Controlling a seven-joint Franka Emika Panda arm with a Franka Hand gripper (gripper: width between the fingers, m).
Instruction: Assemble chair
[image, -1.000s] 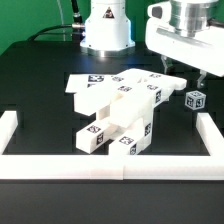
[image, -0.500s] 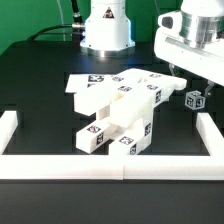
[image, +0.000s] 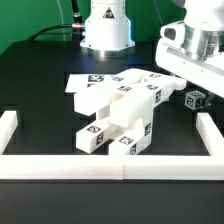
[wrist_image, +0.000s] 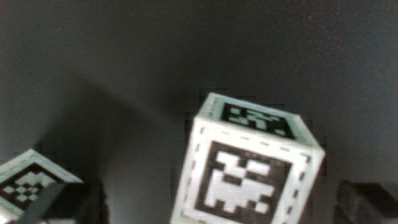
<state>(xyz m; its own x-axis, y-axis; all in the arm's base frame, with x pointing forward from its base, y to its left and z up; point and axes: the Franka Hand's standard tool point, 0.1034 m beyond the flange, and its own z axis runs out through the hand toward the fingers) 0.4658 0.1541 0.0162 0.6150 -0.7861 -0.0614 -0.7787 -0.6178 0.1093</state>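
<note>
**Chair, part-built.** The main cluster of the chair (image: 118, 115), slabs and leg pieces stacked and apparently joined, stood mid-table, tags showing on several faces. Judged partway through: the form was not yet a recognisable chair.

**Loose small block** (image: 195, 99). It sat on the black table to the exterior view's right, apart from the cluster and unattached. The wrist view showed it upright (wrist_image: 249, 165).

**Gripper** (image: 186, 86). It hung just above that block with jaws apart, holding nothing.

**Surroundings.** A low white border wall (image: 100, 165) edged the near side. A corner of another tagged piece (wrist_image: 32, 180) lay beside the block, which part unclear. It was no obstruction to the closing fingers.
</note>
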